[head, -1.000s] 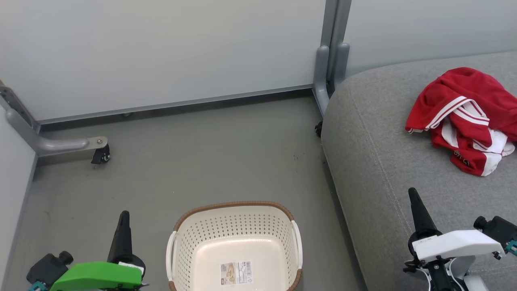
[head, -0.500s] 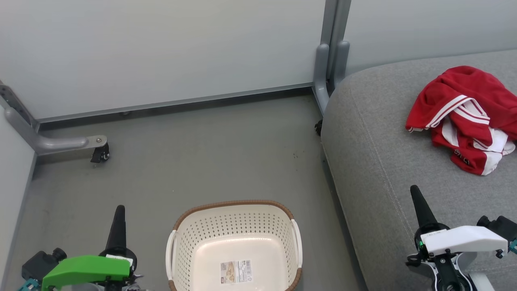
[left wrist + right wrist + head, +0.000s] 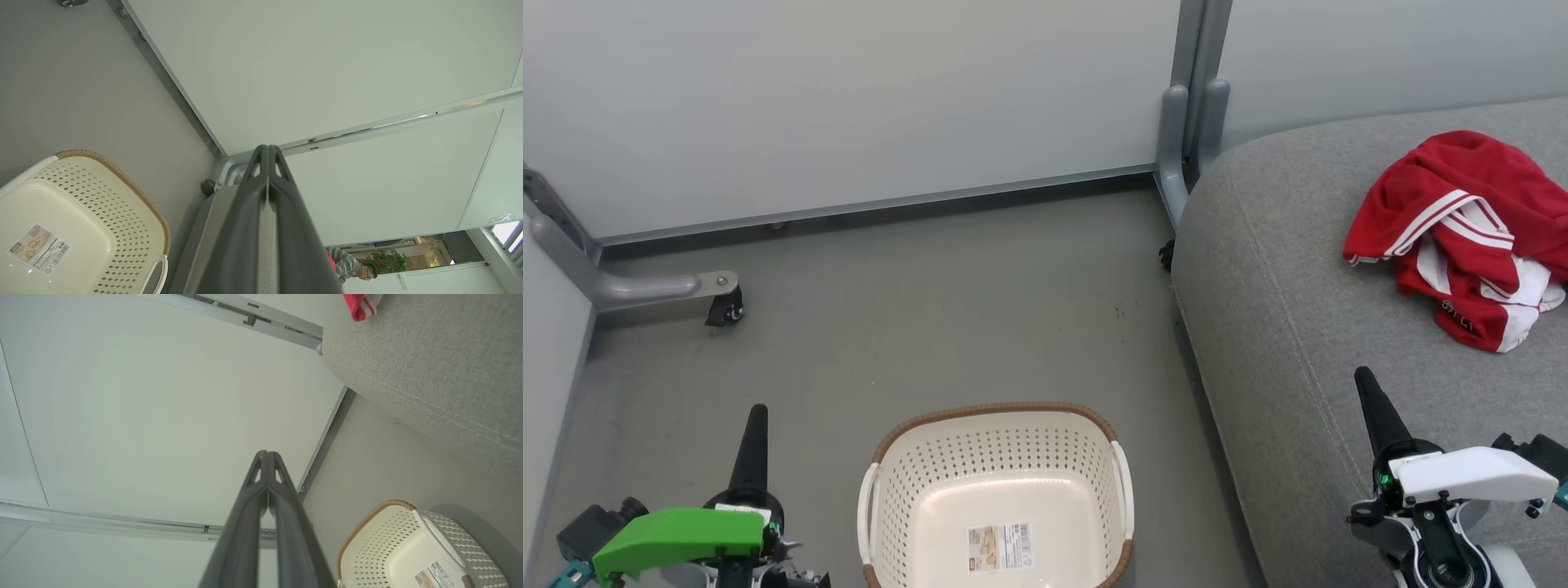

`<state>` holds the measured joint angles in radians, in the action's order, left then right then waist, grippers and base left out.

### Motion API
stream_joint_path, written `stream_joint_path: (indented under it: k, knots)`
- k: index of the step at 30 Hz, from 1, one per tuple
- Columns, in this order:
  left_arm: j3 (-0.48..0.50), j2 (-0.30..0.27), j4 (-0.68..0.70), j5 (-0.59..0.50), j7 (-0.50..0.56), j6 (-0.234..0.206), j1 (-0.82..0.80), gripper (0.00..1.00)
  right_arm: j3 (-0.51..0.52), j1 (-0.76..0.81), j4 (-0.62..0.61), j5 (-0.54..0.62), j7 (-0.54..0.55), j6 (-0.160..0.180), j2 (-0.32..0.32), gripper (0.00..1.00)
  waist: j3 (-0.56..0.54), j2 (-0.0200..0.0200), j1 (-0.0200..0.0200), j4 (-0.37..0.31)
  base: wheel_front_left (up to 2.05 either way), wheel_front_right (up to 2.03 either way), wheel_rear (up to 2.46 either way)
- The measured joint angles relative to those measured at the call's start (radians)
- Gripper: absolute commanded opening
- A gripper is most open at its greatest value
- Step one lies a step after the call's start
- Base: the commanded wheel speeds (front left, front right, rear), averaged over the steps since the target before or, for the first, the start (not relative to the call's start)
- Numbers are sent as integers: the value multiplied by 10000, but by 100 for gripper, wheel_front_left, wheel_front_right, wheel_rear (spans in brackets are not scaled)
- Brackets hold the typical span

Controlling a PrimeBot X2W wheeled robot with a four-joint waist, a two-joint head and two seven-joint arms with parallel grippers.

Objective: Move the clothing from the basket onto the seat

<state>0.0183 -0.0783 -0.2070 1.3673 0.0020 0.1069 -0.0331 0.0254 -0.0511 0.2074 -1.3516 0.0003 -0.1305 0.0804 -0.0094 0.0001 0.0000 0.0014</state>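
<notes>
clothing [image 3: 1462, 233] is on the seat [image 3: 1290, 343], bunched in one red-and-white heap toward the far right of the cushion, well in from its rounded edge so it shouldn't slide off. can't tell from the heap if it's one garment or two

basket [image 3: 992, 411] sits on the floor [image 3: 931, 302] just left of the seat, between the two arms, nothing in it but the paper label [image 3: 1001, 549] on the bottom. makes sense: either arm reaches in, short swing to the cushion

left gripper [image 3: 757, 412]: closed, empty; left wrist view shows its fingers [image 3: 249, 212] pressed together at the tips. low, left of the basket, clear of it

right gripper [image 3: 1364, 377]: closed, empty too; fingers [image 3: 241, 531] meet at the tip in the right wrist view. hangs over the near part of the seat, well apart from the clothing

both point forward, at neither basket nor clothing, one either side of the basket. reads as a rest pose, not an approach. judgement: empty basket + clothing on the cushion = transfer looks done, nothing left to pick. one caveat: the heap runs to the right edge of the head view, so anything past there can't be checked
</notes>
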Motion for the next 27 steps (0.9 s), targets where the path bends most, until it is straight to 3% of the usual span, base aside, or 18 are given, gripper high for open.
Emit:
stream_joint_path:
  k: [27]
  knots:
    - [422, 10, -267, 1992, 589, 163, -453, 0, 351, -364, 255, -2115, 602, 0, -17, 0, 89, 0, 0, -10, 0, 0, 0]
